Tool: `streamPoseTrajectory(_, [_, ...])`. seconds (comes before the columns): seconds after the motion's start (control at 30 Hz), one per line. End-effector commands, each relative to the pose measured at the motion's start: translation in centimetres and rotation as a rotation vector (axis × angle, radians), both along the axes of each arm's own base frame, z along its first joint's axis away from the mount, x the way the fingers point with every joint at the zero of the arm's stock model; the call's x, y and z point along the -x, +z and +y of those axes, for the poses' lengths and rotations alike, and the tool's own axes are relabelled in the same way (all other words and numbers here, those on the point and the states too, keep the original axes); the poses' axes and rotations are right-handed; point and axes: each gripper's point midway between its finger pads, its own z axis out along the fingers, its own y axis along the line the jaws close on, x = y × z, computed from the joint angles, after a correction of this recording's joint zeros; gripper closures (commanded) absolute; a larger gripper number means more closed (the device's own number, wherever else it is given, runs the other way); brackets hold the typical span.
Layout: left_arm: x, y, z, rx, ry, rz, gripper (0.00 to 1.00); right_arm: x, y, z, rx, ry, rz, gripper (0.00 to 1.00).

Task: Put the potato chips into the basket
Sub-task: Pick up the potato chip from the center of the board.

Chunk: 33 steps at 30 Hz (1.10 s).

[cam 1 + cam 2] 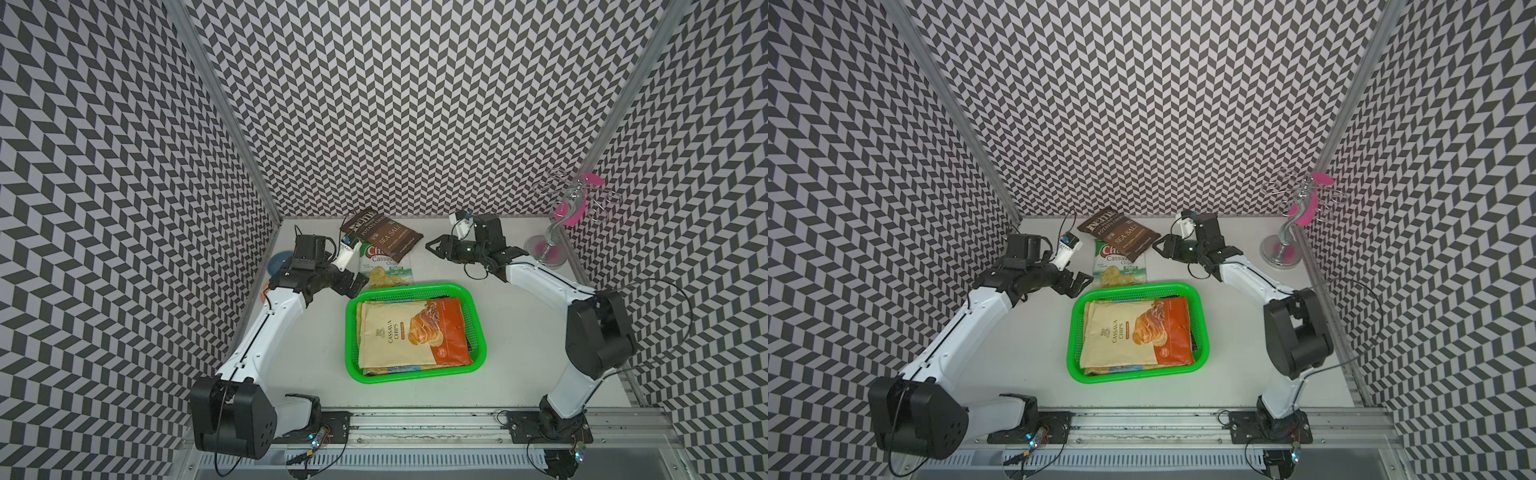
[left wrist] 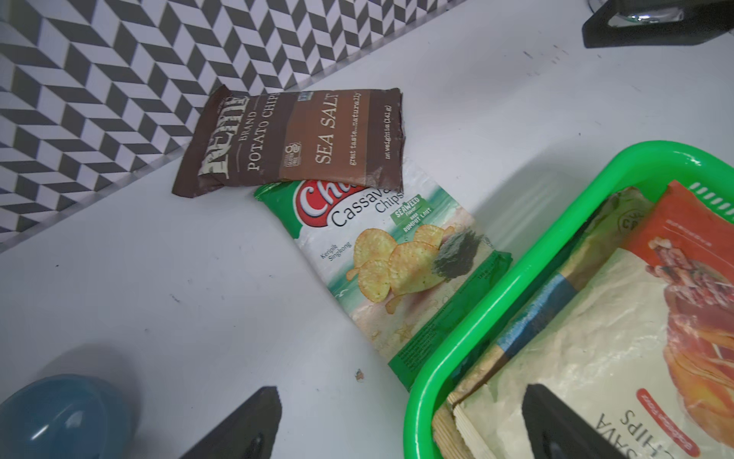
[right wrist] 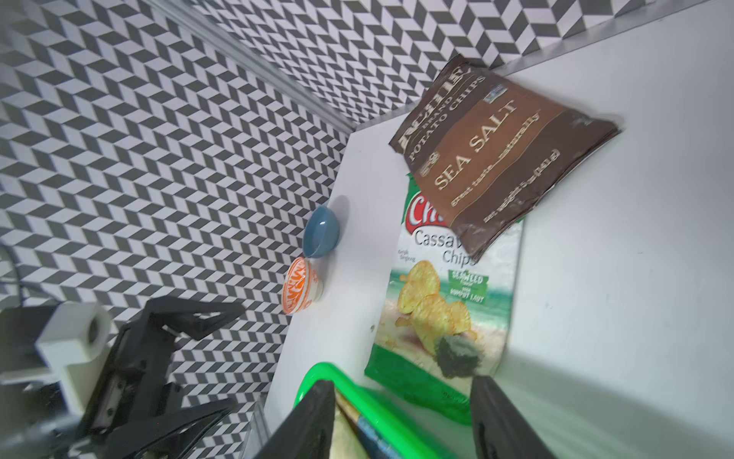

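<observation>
seeing the basket [image 1: 351,340] [image 1: 1073,340] sitting mid-table in both top views, holding a stack of bags, with the cream-orange bag [image 1: 411,332] [image 1: 1133,332] lying flat on top and covering most of it; catching only edges of the bags underneath, too hidden for telling apart

finding two more bags outside, lying on the table [image 1: 291,353] just behind the basket: the green-white bag [image 1: 384,274] [image 2: 397,270] lying flat, its near end reaching the basket's back rim, and the brown bag [image 1: 384,239] [image 2: 298,139] resting askew across the green-white bag's far end

noting the left gripper [image 1: 355,286] [image 2: 401,391] hovering at the basket's back left corner, just beside the green-white bag, fingers [image 2: 246,429] spread wide and gripping nothing, one over the table, one over the cream-orange bag

noting the right gripper [image 1: 432,247] [image 3: 403,381] hanging close by the brown bag's right corner, raised off the table, fingers parted with nothing between them, not touching the bag in the right wrist view

spotting a blue bowl [image 3: 319,232] and an orange bowl [image 3: 300,290] sitting side by side at the table's left edge, behind the left arm, and a silver stand [image 1: 557,232] with pink pieces standing in the back right corner
</observation>
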Motion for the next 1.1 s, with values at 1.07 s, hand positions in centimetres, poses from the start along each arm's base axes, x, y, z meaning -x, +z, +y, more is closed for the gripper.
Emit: streamPoseTrajectory(1.07, [2.6,-6.5,3.2,0.042,0.1,0.022,0.01,-12.9,-16.2,4.7,-0.095,0.067,0.16,0.42])
